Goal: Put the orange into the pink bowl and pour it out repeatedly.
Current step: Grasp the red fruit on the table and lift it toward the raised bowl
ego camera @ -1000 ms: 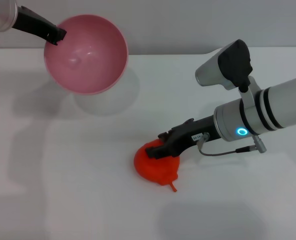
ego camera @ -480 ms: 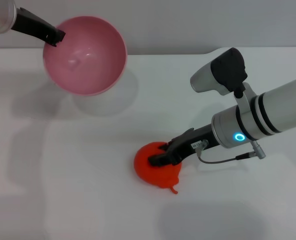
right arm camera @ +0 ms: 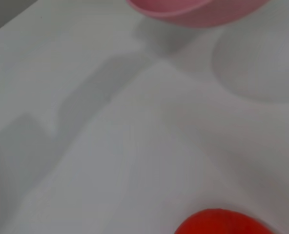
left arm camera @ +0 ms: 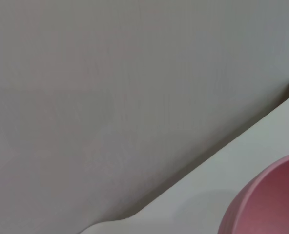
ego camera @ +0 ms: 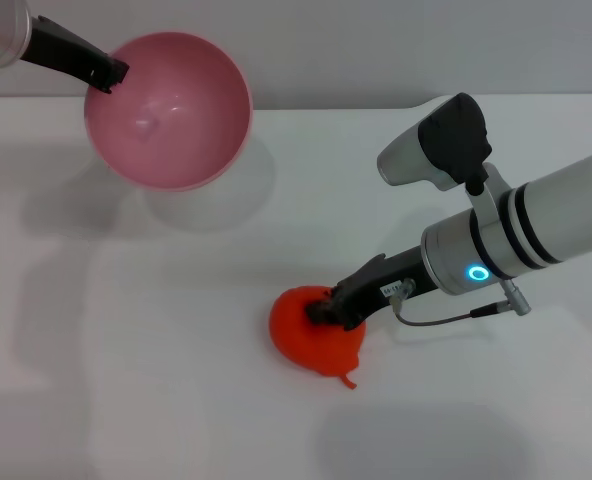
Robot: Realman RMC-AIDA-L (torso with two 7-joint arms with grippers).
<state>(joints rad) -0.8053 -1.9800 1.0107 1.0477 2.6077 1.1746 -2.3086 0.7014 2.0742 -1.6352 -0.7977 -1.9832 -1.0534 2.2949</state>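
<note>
Now right tool point(ego camera: 321, 307) down on top of the orange point(ego camera: 311, 335), dark fingers pressed into its upper side, apparently pinching it; exact finger gap hard to tell. Orange sitting on the white table point(ego camera: 176, 380), near middle, well apart from the pink bowl point(ego camera: 168, 108). Left tool point(ego camera: 111, 70) clamped on bowl rim, holding it tilted above the table at far left, inside empty. Step in hand: grasping the orange. Next probably calls for lifting, carrying across to the bowl, releasing inside; bowl likely needs levelling first.
</note>
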